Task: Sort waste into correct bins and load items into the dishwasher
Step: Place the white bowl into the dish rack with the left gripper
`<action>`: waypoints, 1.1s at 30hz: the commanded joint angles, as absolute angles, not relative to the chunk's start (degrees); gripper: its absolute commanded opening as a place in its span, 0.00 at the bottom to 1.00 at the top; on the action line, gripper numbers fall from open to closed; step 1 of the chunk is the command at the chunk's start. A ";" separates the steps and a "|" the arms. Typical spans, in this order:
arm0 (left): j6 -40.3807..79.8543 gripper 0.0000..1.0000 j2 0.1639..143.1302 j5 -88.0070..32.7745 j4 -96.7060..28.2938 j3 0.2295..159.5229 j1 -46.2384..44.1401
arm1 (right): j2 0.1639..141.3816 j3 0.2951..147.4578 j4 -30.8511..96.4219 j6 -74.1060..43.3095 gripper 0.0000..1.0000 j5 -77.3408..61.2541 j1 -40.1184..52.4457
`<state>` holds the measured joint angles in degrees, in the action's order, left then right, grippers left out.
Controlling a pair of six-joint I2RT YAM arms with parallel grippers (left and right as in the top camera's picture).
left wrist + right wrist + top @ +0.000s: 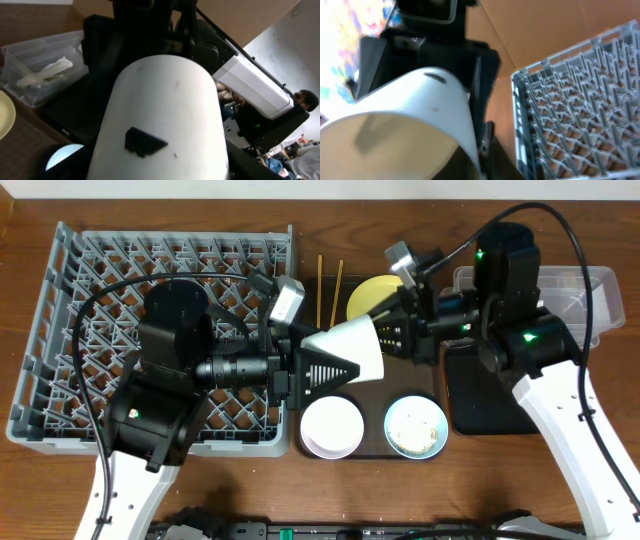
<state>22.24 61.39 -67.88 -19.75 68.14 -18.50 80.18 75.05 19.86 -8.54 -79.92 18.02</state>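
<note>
**A:** Filling the left of the overhead view, the grey dish rack point(100, 280) is the largest element; what hangs beside it?

**B:** A white cup point(352, 348), tipped on its side above the brown tray point(375, 422), clamped by the left gripper point(335, 366). The right gripper point(396, 334) sits at its rim; whether its jaws are apart cannot be told.

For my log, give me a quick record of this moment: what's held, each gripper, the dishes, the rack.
held: white cup, on its side above the tray
left gripper: finger on the white cup
right gripper: at the cup's mouth, grip unclear
dishes: white dish and blue bowl with scraps on the tray; yellow plate farther back
chopsticks: left of the plate
rack: left of the tray
</note>
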 commanded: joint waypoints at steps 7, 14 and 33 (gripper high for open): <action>13.91 0.70 60.49 -41.58 -44.14 69.34 -11.14 | 79.75 75.11 23.53 -10.74 0.71 -66.19 11.66; 15.86 0.69 59.79 -22.00 -59.70 69.36 1.45 | 79.07 75.11 38.48 -9.08 0.72 -50.04 9.58; 27.70 0.69 66.39 9.47 -70.19 67.59 21.87 | 79.07 75.11 49.12 -6.55 0.75 -33.87 12.08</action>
<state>25.74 63.59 6.26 -70.98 68.47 20.36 80.09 74.96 49.23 -7.42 -34.76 11.53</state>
